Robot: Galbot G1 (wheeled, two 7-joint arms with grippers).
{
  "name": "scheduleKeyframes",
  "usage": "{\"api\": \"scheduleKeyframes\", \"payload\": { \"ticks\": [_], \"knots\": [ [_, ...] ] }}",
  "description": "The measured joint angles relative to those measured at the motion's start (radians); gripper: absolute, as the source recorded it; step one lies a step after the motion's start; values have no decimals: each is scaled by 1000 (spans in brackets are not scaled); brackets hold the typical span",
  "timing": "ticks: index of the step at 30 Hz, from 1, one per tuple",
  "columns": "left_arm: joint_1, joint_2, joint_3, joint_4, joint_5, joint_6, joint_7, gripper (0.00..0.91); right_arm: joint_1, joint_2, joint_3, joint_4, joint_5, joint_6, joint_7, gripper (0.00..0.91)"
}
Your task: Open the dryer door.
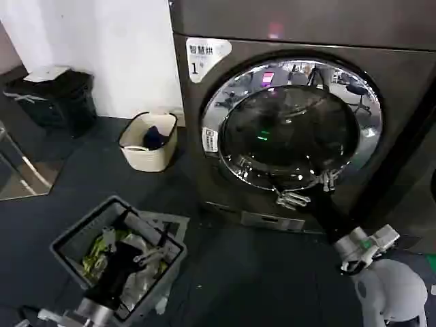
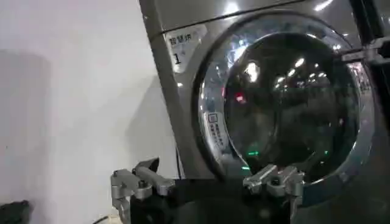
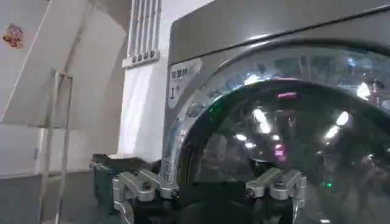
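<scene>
Facing shut dryer door (image 1: 293, 126); right gripper (image 1: 305, 191) open at rim, arm part-hidden.

Silver metal fingers (image 3: 146, 184) with dark screws tip each hand, on black, apparently matte, gripper bases.

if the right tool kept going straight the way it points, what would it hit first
Most likely the dryer door: the open right tool faces its dark glass just inside the chrome ring, with nothing between them. How far off it is can't be judged.
</scene>
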Motion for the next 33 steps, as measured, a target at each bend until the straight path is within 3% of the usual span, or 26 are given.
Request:
{"api": "scheduleKeyframes", "payload": {
  "ticks": [2,6,13,33],
  "knots": [
    [-6,2,8,1,2,2,1,907,34,-38,-42,-41,18,1,1,907],
    [-13,3,19,22,32,-9,12,907,121,-89,-135,-124,-10,58,8,907],
    [-17,4,16,24,61,24,26,907,275,-102,-281,-269,-24,118,-16,907],
    [-24,-1,20,17,83,83,17,907,547,1,-466,-590,-20,112,28,907]
  ]
}}
